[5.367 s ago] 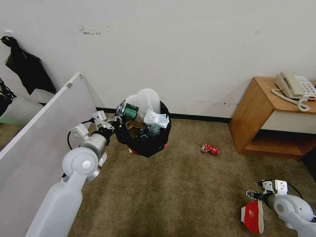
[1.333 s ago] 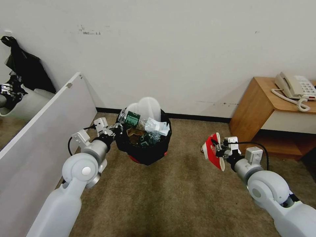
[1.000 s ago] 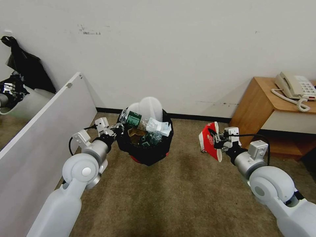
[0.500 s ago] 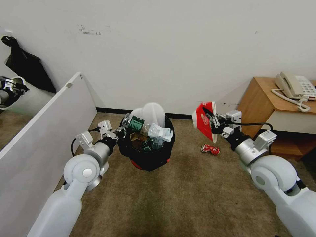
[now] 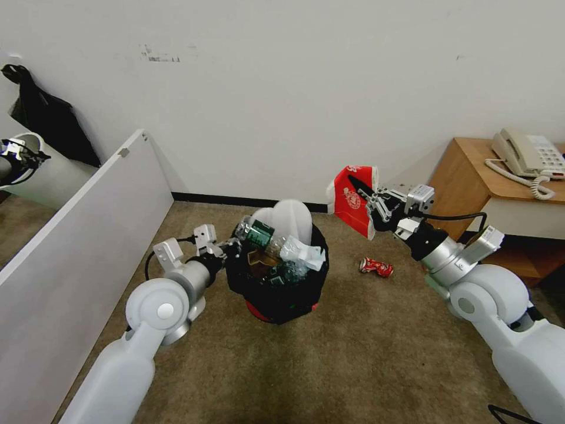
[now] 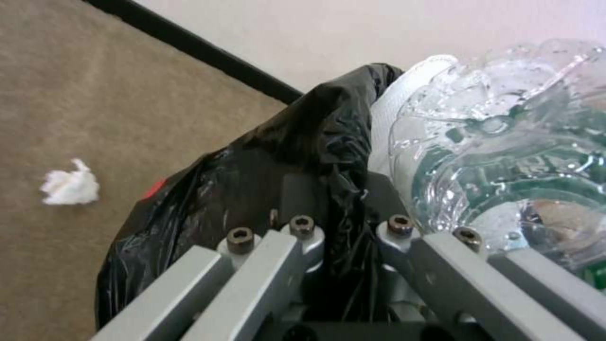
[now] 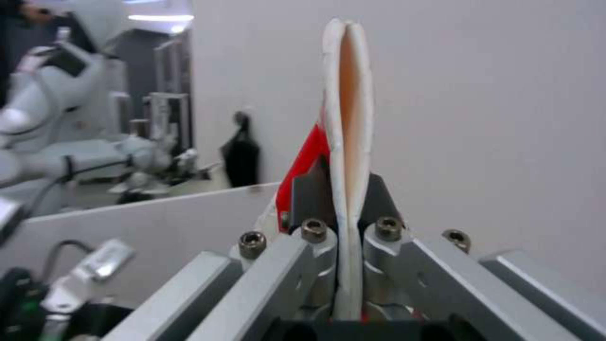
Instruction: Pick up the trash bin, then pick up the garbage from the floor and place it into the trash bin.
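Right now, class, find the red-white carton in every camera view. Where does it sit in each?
Head view: carton right of centre, held aloft in the right claw, up and right of the trash bin.
Right wrist view: centre, seen edge-on, pinched in that claw.
Left wrist view: faces the trash bin's black bag instead.
Shared landmark: the white wall.

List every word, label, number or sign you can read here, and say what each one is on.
Nothing reads clearly.
Red-white carton in the right hand: white round emblem and markings, too blurred to read.
Green bottle label in the trash bin, held by the left hand: white print, too small.
Crushed red can on the floor: white lettering, illegible.
Phone keypad: unreadable.
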